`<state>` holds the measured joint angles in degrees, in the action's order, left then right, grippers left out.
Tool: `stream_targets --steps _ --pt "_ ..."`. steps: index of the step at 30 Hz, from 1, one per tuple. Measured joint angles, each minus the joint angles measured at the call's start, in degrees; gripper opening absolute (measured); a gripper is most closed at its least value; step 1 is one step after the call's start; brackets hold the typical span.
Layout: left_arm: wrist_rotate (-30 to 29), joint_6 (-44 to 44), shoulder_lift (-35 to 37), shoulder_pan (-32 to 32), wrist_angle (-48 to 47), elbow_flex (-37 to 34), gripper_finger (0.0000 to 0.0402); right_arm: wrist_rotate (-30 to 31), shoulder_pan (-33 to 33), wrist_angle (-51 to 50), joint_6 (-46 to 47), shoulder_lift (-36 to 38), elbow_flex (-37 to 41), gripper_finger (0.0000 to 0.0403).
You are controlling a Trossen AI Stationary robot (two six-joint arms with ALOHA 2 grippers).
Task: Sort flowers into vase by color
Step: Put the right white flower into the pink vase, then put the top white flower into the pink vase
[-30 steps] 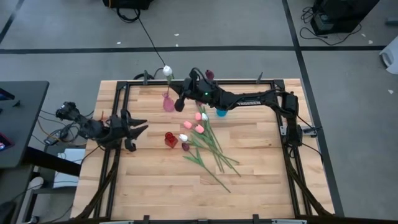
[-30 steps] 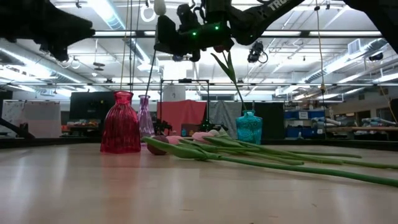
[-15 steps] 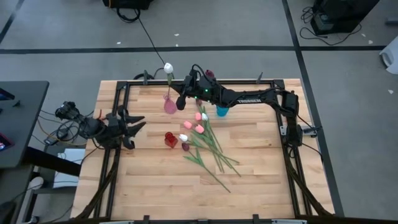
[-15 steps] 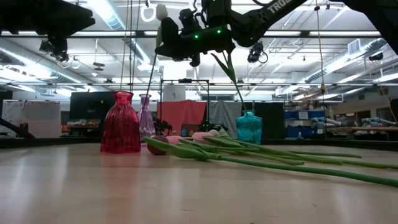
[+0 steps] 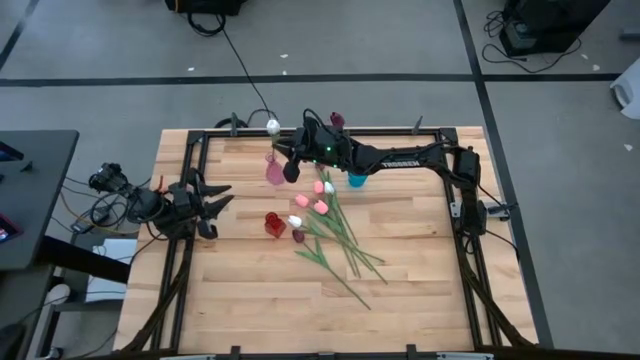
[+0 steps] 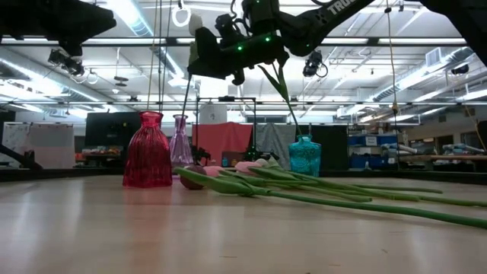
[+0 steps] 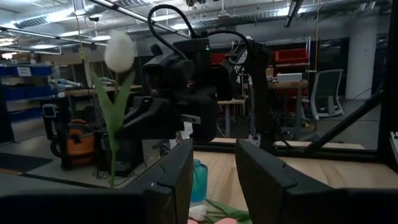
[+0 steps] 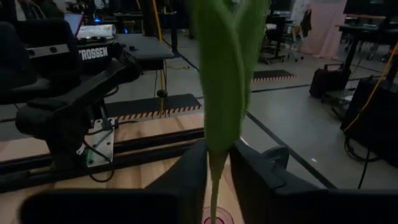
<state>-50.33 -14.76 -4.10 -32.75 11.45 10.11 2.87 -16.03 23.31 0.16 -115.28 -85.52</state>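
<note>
- The right pincer hangs over the far part of the worktop, just above the pale pink vase, with a white tulip standing upright between its fingers.
- In the right wrist view the green stem runs down the gap between the two fingers into the vase mouth below. The fingers stand narrow about it, and I cannot tell whether they pinch the stem or have just let it go.
- The left pincer waits near the left edge of the worktop, fingers a little apart, holding nothing.
- The red vase stands close to the pink one. The blue vase already holds a dark maroon tulip.
- The remaining tulips, pink, white and maroon, lie in a loose heap at mid-worktop.
- Risk: the flower is tall and top-heavy; if the stem is not seated deep enough, it may lean out and fall once freed.
- Risk: a finger dragging on the leaf as the arm lifts could pull the tulip back out.
- Risk: the slim vase looks light, so a sideways nudge from the pincer could tip it, perhaps against the red one.
</note>
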Motion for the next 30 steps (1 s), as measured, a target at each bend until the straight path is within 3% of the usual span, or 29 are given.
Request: stream_targets --steps 6,12,21,30 --pt "0.0 0.0 0.0 0.0 -0.6 0.0 0.0124 -1.4 0.0 -4.0 0.1 0.3 -0.3 0.0146" --pt "-1.3 0.1 0.0 0.0 -2.5 0.0 0.0124 1.4 1.7 -24.1 -0.8 0.6 -7.9 0.0181" --pt "-2.8 2.1 0.0 0.0 -4.0 0.0 0.0124 9.5 5.0 -43.4 -2.0 1.0 -16.1 0.0196" --pt "-3.1 5.5 0.0 0.0 -7.5 0.0 0.0124 10.1 8.4 -57.7 4.7 7.3 -17.8 0.0197"
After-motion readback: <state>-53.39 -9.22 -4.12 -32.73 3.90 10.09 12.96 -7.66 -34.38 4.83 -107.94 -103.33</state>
